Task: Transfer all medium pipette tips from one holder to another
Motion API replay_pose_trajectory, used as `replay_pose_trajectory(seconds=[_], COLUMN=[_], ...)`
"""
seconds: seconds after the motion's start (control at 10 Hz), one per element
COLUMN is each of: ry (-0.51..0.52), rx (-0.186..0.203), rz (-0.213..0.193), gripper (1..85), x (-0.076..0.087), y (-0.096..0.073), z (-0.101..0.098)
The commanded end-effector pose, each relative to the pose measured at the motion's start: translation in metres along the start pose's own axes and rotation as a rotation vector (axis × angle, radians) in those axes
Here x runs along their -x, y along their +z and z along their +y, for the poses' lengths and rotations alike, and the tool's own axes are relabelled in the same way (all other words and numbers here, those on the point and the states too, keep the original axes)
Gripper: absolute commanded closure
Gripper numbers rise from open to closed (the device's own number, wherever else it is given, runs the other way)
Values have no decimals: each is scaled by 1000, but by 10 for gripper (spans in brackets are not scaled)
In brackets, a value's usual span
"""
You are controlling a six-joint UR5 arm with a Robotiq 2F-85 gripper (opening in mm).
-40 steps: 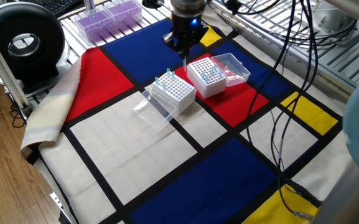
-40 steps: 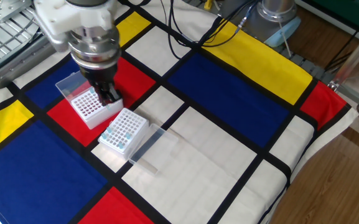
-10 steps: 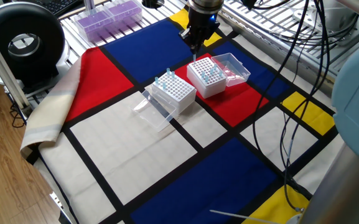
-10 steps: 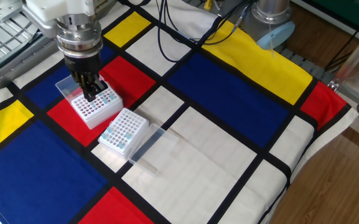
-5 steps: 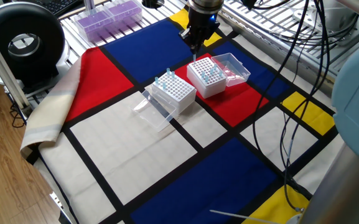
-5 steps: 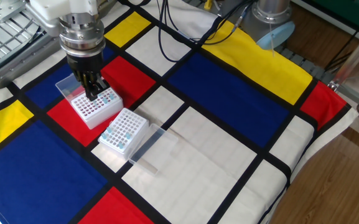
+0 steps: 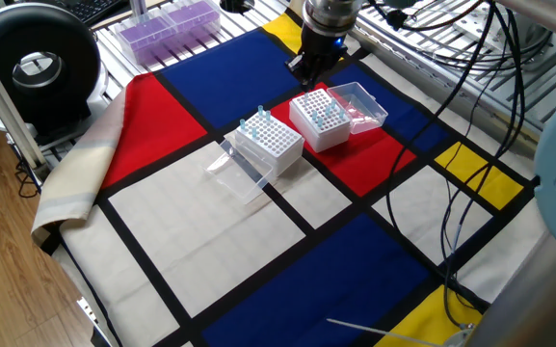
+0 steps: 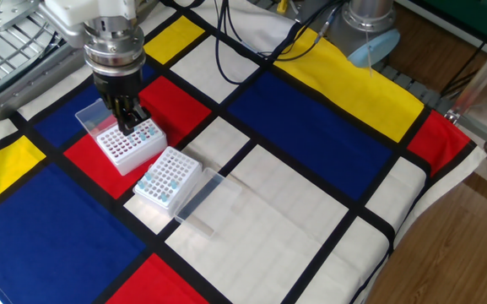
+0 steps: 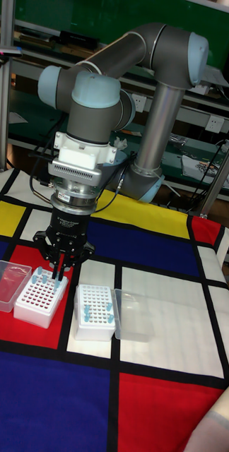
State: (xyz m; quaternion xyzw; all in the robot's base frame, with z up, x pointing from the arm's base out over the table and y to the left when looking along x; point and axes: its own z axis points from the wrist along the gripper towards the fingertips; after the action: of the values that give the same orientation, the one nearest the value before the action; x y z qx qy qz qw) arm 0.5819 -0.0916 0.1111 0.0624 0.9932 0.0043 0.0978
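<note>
Colour-blocked worktop (image 8: pixel 311 203): my gripper (image 8: pixel 128 127) has shifted over the far rack (image 8: pixel 127 144), jaws nearly closed, holding a light-blue tip; placing pending.

– Where do the fixed views sit?
– High at opposite sides, looking down on the cloth (image 7: pixel 258 241).
– The tall one?
– Low, near, facing the arm (image 9: pixel 128 63). All three share the racks (image 8: pixel 146 160).

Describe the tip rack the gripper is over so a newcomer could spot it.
Find the red square of the patterned cloth. One white tip rack sits there; it lies under the gripper. Its neighbour sits on a white square.
</note>
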Motion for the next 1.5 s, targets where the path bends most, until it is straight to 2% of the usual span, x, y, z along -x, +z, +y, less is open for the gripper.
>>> replay_pose_trajectory(seconds=[0.0,0.9,1.1,1.4], ry=[9,-9,-15,-56], rx=[12,34,58,76], rz=[-9,-29,-6,14], gripper=[847,847,843,733], x=[0,4,-1,-8], y=[-1,7,9,7], z=[1,4,10,9])
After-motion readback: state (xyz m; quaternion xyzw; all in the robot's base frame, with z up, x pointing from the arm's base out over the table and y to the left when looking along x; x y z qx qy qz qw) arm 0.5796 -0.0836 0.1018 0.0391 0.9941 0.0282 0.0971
